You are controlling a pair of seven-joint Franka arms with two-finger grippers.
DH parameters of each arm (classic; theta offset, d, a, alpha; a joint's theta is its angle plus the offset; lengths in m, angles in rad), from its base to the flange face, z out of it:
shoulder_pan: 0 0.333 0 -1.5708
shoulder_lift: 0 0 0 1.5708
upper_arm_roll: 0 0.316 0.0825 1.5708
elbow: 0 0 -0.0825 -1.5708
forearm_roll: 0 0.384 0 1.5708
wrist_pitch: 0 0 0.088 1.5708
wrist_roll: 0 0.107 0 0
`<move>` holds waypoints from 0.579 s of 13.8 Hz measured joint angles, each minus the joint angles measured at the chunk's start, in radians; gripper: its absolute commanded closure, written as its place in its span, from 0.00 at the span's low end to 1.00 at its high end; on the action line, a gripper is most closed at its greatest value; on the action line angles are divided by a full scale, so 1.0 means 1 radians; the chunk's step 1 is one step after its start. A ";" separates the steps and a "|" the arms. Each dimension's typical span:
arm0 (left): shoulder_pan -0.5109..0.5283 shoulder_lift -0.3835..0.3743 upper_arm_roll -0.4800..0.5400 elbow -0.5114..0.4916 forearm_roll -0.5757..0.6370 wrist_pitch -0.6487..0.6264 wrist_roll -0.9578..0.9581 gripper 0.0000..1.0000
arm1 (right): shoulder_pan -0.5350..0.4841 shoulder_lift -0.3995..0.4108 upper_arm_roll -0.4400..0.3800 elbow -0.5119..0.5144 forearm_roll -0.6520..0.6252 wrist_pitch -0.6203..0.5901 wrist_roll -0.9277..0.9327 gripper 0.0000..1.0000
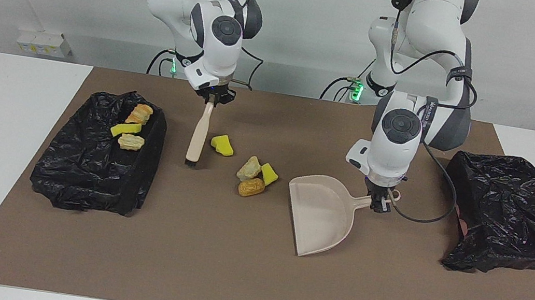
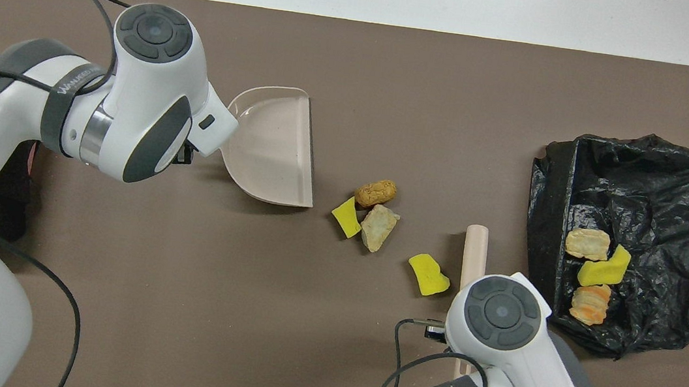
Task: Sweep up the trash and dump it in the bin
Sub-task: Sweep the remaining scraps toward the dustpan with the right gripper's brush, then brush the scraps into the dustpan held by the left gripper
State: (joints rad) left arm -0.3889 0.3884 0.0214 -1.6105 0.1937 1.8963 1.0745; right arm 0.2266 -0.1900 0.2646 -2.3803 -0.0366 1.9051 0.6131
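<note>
Your right pincer (image 1: pixel 215 99) is gripping the brush (image 1: pixel 197 136), your left pincer (image 1: pixel 382 204) the dustpan (image 1: pixel 322 214). You're risking scattering the loose trash (image 1: pixel 256 174) past the pan's open edge.

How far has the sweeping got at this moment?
Tools are in hand: right gripper shut on the brush, left gripper on the dustpan. Nothing is in the pan. Four scraps lie on the mat between them; three sit on the black bag.
</note>
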 measured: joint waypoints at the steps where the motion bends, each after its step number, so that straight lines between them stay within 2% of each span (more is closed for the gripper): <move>1: -0.025 -0.019 -0.001 -0.036 0.021 0.024 -0.001 1.00 | 0.011 0.009 0.001 -0.012 0.000 0.020 0.009 1.00; 8: -0.112 -0.128 -0.005 -0.239 0.039 0.168 -0.011 1.00 | 0.057 0.146 0.002 -0.012 0.111 0.234 0.010 1.00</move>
State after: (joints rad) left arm -0.5004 0.2606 0.0160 -1.8496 0.2326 2.0647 1.0635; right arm 0.2832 -0.0443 0.2665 -2.3924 0.0744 2.1391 0.6226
